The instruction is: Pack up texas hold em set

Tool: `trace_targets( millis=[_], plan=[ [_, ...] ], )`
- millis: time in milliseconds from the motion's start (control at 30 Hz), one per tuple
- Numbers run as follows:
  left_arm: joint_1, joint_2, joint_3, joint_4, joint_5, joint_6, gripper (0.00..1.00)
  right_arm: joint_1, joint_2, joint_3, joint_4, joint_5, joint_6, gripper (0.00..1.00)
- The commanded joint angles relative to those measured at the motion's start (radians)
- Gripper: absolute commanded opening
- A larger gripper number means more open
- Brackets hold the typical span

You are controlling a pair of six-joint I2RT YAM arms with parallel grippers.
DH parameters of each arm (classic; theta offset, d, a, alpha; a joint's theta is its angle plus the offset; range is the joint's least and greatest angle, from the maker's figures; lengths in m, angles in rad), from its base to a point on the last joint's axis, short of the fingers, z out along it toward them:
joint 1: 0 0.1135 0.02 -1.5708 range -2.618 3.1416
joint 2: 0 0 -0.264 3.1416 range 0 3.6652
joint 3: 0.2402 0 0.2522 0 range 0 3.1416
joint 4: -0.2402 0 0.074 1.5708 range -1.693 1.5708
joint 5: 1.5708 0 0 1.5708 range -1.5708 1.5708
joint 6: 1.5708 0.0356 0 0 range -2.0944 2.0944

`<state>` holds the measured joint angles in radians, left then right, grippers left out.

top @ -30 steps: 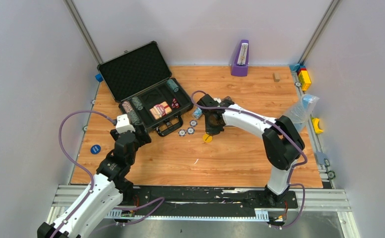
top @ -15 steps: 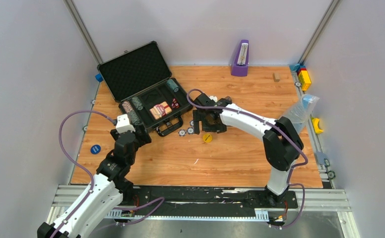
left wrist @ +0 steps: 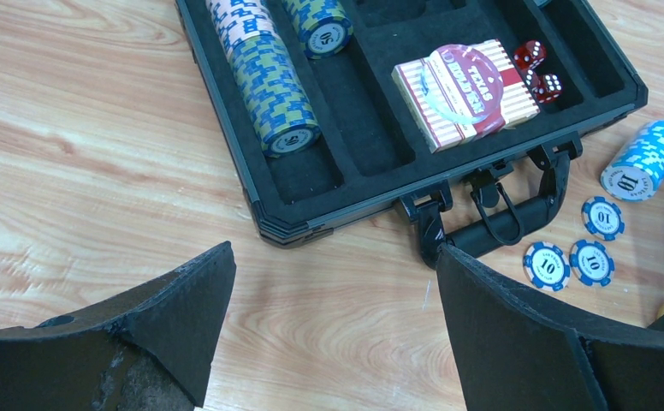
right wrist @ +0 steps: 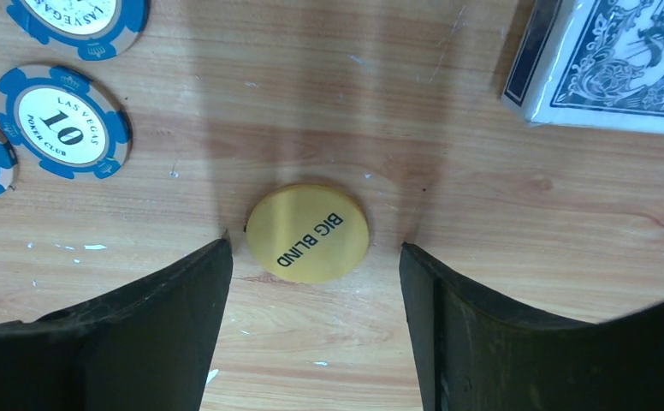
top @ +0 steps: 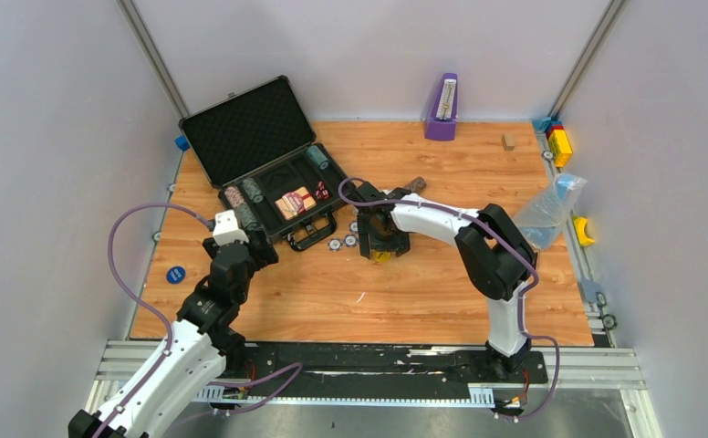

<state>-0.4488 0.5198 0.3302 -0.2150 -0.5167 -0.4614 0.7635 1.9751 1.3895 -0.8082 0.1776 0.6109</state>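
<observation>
The open dark grey case [top: 268, 173] lies at the back left of the table. It holds chip rolls [left wrist: 269, 86], a red card deck [left wrist: 465, 94] and red dice [left wrist: 538, 73]. My left gripper [left wrist: 335, 257] hangs open and empty just in front of the case's near corner. A blue chip roll [left wrist: 645, 160] and loose blue chips [left wrist: 568, 261] lie by the black handle [left wrist: 500, 227]. My right gripper [right wrist: 316, 257] stands open over the table. A yellow BIG BLIND button [right wrist: 309, 233] lies flat between its fingertips, untouched. A blue-backed card deck [right wrist: 607, 64] lies beyond it.
A purple metronome [top: 442, 108] stands at the back edge, with a small wooden block [top: 508, 141] near it. Coloured blocks [top: 558, 139], a clear plastic bag [top: 551, 205] and a yellow piece [top: 584, 230] line the right rim. A blue disc [top: 176, 274] lies at the left.
My right gripper has opened and come down, ending over the yellow button. A brown chip roll now shows more fully on the table behind it. The left arm has not moved.
</observation>
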Motion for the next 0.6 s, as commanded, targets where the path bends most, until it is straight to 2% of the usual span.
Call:
trace_targets(
  millis=[0, 567],
  plan=[
    [0.005, -0.006, 0.027, 0.023, -0.001, 0.014, 0.95, -0.013, 0.048, -0.03, 0.042, 0.001, -0.023, 0.72],
    [0.005, -0.01, 0.025, 0.022, -0.005, 0.012, 0.95, -0.03, 0.058, -0.048, 0.089, -0.025, -0.062, 0.71]
  ],
)
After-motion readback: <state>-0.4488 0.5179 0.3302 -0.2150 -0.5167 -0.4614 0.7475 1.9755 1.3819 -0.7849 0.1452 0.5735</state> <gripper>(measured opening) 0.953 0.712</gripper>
